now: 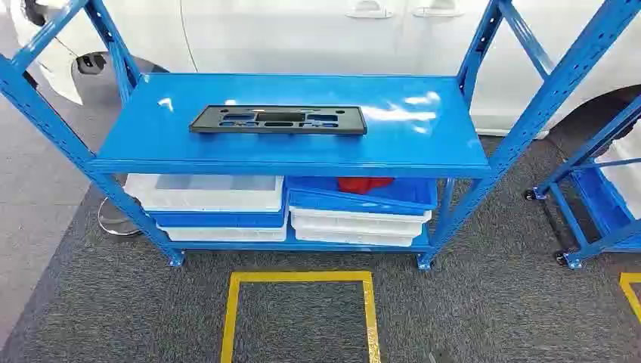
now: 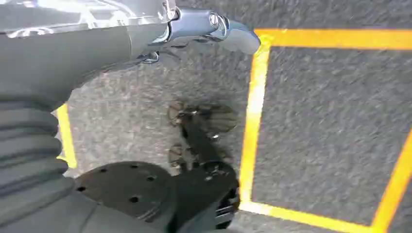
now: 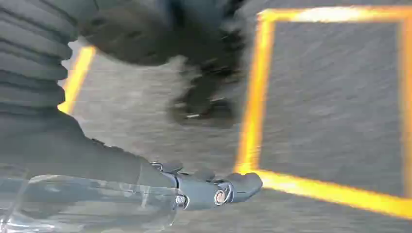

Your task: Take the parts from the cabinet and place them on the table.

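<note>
A long black plastic part (image 1: 278,119) with several cut-outs lies flat on the top shelf of the blue cabinet (image 1: 423,155), a little left of the middle. My left hand (image 2: 145,43) hangs over the grey carpet with its thumb (image 2: 228,31) stretched out and nothing in it. My right hand (image 3: 160,179) hangs the same way, thumb (image 3: 238,187) straight, holding nothing. The other fingers of both hands are hidden.
On the lower shelf stand stacked white and blue bins (image 1: 219,204), one blue bin (image 1: 408,193) holding something red (image 1: 364,184). A yellow taped square (image 1: 230,318) marks the carpet in front. A second blue rack (image 1: 597,197) is at the right, a white car (image 1: 302,34) behind.
</note>
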You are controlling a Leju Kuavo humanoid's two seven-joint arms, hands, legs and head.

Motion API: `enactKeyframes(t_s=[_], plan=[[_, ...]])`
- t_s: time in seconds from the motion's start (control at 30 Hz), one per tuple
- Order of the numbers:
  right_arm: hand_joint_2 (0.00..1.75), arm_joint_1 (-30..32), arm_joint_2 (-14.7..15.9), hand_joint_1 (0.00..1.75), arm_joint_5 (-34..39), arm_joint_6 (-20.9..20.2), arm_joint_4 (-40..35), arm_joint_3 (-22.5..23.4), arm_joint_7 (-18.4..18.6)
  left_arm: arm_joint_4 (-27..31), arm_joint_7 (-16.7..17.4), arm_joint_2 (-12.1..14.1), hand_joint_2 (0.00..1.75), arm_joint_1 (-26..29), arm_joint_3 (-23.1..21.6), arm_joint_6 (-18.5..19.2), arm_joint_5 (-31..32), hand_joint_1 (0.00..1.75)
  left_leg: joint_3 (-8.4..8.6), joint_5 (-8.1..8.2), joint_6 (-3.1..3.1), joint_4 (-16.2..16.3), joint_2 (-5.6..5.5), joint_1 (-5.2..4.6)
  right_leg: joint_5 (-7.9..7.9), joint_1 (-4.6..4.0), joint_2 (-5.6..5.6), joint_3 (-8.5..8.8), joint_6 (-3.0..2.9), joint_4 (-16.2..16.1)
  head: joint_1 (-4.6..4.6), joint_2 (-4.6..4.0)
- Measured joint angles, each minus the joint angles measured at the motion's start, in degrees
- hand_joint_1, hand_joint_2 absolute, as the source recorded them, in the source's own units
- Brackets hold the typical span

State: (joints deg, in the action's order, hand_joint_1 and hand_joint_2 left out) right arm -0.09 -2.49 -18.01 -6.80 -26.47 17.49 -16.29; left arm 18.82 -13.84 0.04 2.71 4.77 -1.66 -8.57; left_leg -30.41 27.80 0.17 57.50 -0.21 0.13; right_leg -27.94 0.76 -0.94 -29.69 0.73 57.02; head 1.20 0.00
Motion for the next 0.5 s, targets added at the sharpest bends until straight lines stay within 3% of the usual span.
enactKeyframes(t_s=[0.03,0.07,0.1,0.13,0.17,0.23,0.27,0.3,0.33,0.4,0.43,0.47,0.5], plan=[[1.75,-0.1,-0.1,0.0,0.3,-0.6,-1.5,-0.1,-0.9,-0.2,-0.5,0.1,0.0,-0.1,0.2,0.0,-0.2,0.0,-0.04,0.08,0.13,0.2,-0.03,-0.22,0.21,0.18,0.0,0.03,0.22,-0.4,0.02,0.0],[1.75,-0.3,-0.5,0.0,0.8,-1.1,-3.4,-0.4,-1.7,-0.4,-1.0,0.3,0.0,-0.3,0.6,-0.1,-0.6,0.0,0.03,-0.12,0.71,-0.2,-0.13,-0.32,0.45,0.35,0.01,0.28,0.72,-0.9,0.07,0.0],[1.75,-0.5,-0.5,0.0,1.3,-1.4,-5.3,-0.7,-2.5,-0.5,-1.5,0.4,0.0,-0.6,0.9,-0.1,-0.6,0.0,0.91,-0.95,1.03,-1.8,0.01,0.19,0.48,-0.07,0.0,0.57,0.96,-1.2,0.04,0.0],[1.75,-0.6,-0.5,0.0,1.7,-1.7,-7.2,-1.0,-3.2,-0.6,-1.9,0.4,0.0,-0.7,1.0,-0.1,-0.8,0.0,1.58,-1.51,1.13,-2.8,0.19,0.41,-0.11,0.06,0.26,0.36,0.85,-0.4,-0.13,0.0],[1.75,-1.1,-0.5,0.0,2.2,-2.1,-9.0,-1.5,-3.8,-0.7,-2.4,0.4,0.0,-0.9,1.1,-0.1,-1.1,0.0,1.81,-1.81,1.59,-3.4,0.28,0.51,-2.06,0.03,0.3,-1.1,0.81,2.6,-0.46,0.0],[1.75,-1.9,-0.5,0.0,3.4,-2.7,-12.6,-2.6,-5.0,-1.1,-3.0,0.4,0.0,-1.1,1.5,-0.2,-1.3,0.0,1.67,-1.91,1.52,-3.6,0.32,0.5,-6.23,0.32,0.33,-5.84,1.05,11.8,-0.5,0.0],[1.75,-2.1,-0.5,0.0,4.0,-3.1,-14.7,-3.3,-5.6,-1.2,-3.4,0.5,0.0,-1.2,1.7,-0.2,-1.7,0.0,1.7,-1.88,1.46,-3.5,0.3,0.5,-7.17,0.58,0.34,-7.84,1.35,15.7,-0.48,0.0],[0.0,-2.4,-0.5,0.0,4.6,-3.4,-16.5,-3.8,-5.9,-1.4,-3.6,0.5,0.0,-1.2,2.0,-0.2,-1.7,0.0,1.72,-1.78,1.3,-3.4,0.25,0.56,-6.61,0.87,0.38,-8.58,1.61,16.6,-0.52,0.0],[0.0,-2.9,-0.5,0.0,5.2,-3.6,-18.2,-4.5,-6.2,-1.6,-3.8,0.5,0.0,-1.1,2.3,-0.2,-1.8,0.0,1.75,-1.59,0.99,-3.2,0.15,0.74,-4.66,1.23,0.47,-7.96,1.92,14.8,-0.5,-0.02],[0.0,-4.0,-0.5,0.0,6.4,-3.8,-21.8,-5.7,-6.8,-1.8,-4.4,0.5,0.0,-1.2,2.5,-0.3,-2.2,0.0,1.75,-0.82,-0.03,-2.1,-0.06,1.32,0.85,1.85,0.8,-4.15,2.47,5.9,-0.52,-0.02],[0.0,-4.5,-0.5,0.0,7.0,-4.0,-23.8,-6.4,-7.0,-1.9,-4.7,0.5,0.0,-1.3,2.7,-0.4,-2.4,0.0,1.46,-0.16,-0.74,-1.2,-0.11,1.37,2.39,2.25,0.97,-2.56,2.84,1.6,-0.59,-0.02],[0.0,-5.4,-0.5,0.0,7.6,-4.1,-25.5,-7.2,-7.2,-2.0,-5.0,0.7,0.0,-1.5,3.1,-0.6,-2.5,0.0,0.85,0.35,-1.46,-0.1,-0.16,1.06,1.22,1.46,0.79,-2.36,2.6,1.1,-1.01,0.0],[0.0,-5.7,-0.5,0.0,8.0,-4.1,-27.5,-8.0,-7.4,-2.1,-5.3,0.7,0.0,-1.6,3.4,-0.8,-2.7,0.0,0.5,0.34,-1.75,0.0,-0.16,0.94,1.12,1.72,0.68,-2.88,1.55,1.8,-0.76,0.0]])
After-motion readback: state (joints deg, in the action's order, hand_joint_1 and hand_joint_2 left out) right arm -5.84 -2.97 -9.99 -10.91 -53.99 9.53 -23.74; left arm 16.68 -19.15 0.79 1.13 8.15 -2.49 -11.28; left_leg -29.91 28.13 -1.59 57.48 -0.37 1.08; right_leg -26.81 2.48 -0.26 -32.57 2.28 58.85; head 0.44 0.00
